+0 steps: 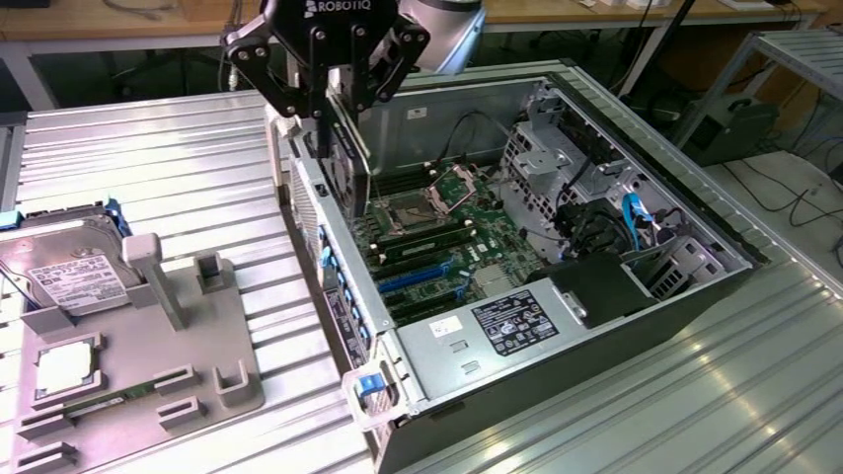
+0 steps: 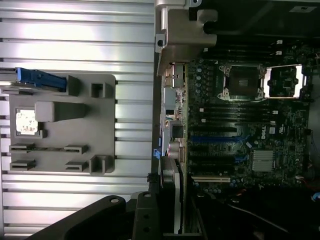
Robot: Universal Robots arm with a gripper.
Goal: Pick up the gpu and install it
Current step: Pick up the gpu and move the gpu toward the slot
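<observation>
fixture: a grey moulded holder (image 1: 145, 365) lies nearest, on the ribbed metal table (image 1: 158, 168), at the exterior view's left; in the wrist view its empty slots and pockets face the camera (image 2: 65, 125).
small chip: a pale square chip (image 1: 66, 367) lies flat in one pocket of the fixture.
hard drive: a silver drive with a white label (image 1: 73, 276) leans at the fixture's far end, in a blue-edged carrier.
case: an open tower case (image 1: 685, 247) lies on its side just beside the fixture, its inside facing up; a blue latch (image 1: 373, 385) sits at its near corner.
power supply: a grey box with a black and white label (image 1: 527, 321) fills the near end of the case.
motherboard: a green board (image 1: 435, 237) covers the case floor, with blue and black slots near the middle and an open cpu socket (image 1: 409, 212) beyond them; the wrist view has the socket (image 2: 242, 82) with its lid swung aside.
gpu: the card (image 1: 345, 163) hangs upright and edge-on inside the case, close along the rear wall and above the board, not seated in any slot; its silver bracket edge shows in the wrist view (image 2: 171, 185).
gripper: the black gripper (image 1: 336, 104) has its fingers closed against the two faces of the gpu at its upper part, carrying it.
background: wooden desks and cables lie farthest.
</observation>
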